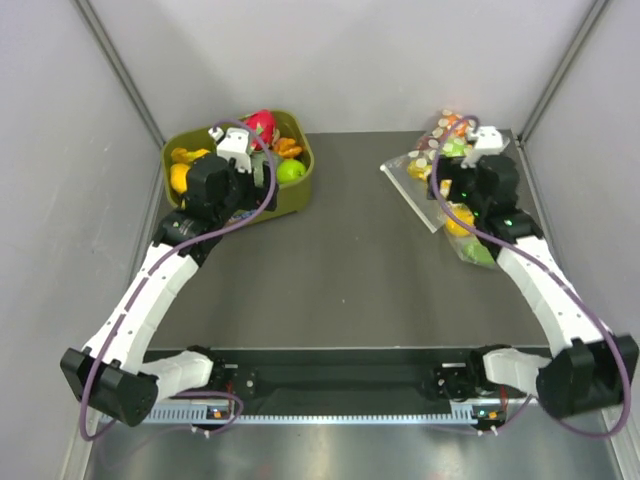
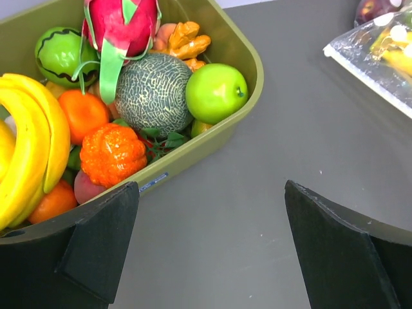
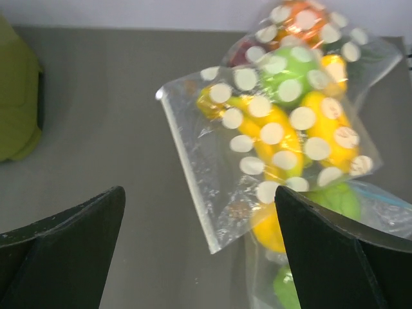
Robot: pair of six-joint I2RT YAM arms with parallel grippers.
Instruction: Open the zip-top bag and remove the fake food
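The dotted zip-top bag (image 3: pixel 257 148) lies on the dark table at the back right, its zip strip along the left edge. Inside show a yellow banana bunch (image 3: pixel 267 132), a green apple (image 3: pixel 290 74) and a yellow lemon-like fruit (image 3: pixel 328 138). It also shows in the top view (image 1: pixel 418 178). My right gripper (image 3: pixel 198 193) is open and empty, hovering over the bag's near zip corner; in the top view it (image 1: pixel 462 160) is above the bags. My left gripper (image 2: pixel 211 187) is open and empty over bare table beside the olive bin.
An olive bin (image 2: pixel 251 64) at the back left holds toy fruit, among it a pink dragon fruit (image 2: pixel 122 22). A second dotted bag with orange pieces (image 3: pixel 299 16) lies behind the task bag. A plain clear bag (image 3: pixel 360 206) lies partly under it. Grey walls enclose the table.
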